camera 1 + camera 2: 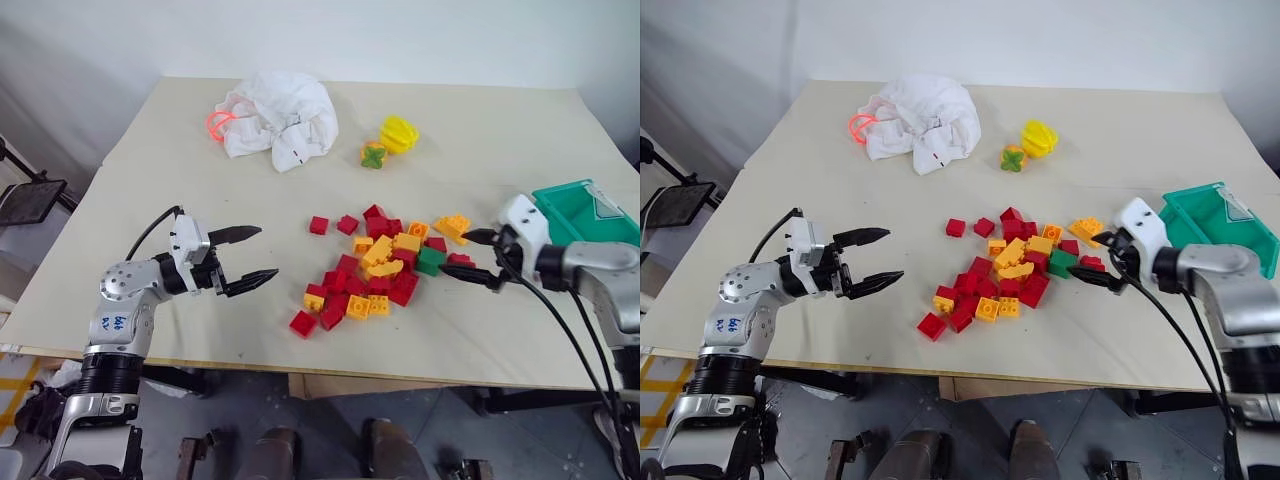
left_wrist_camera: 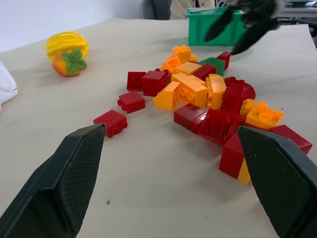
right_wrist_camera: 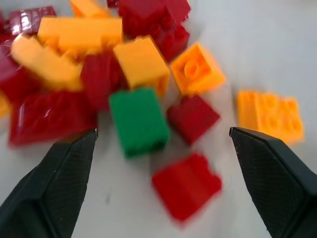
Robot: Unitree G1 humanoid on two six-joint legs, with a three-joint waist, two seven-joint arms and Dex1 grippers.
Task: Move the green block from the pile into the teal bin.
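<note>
Head view: right gripper (image 1: 480, 258) spread wide, empty, green block (image 1: 431, 261) just beyond its tips at the pile (image 1: 375, 270) edge; teal bin (image 1: 585, 212) behind it, cut off. Left gripper (image 1: 248, 258) agape, short of the pile. Right wrist view: block lies between the fingers (image 3: 52, 188), untouched, blurred.

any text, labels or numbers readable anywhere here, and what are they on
Blue handwritten marks on the left arm's grey shoulder housing: too small to read.
Small dark marks on the white cloth: cannot tell whether they are print.
The bricks in the pile, the green block and the teal bin: no lettering shows.
</note>
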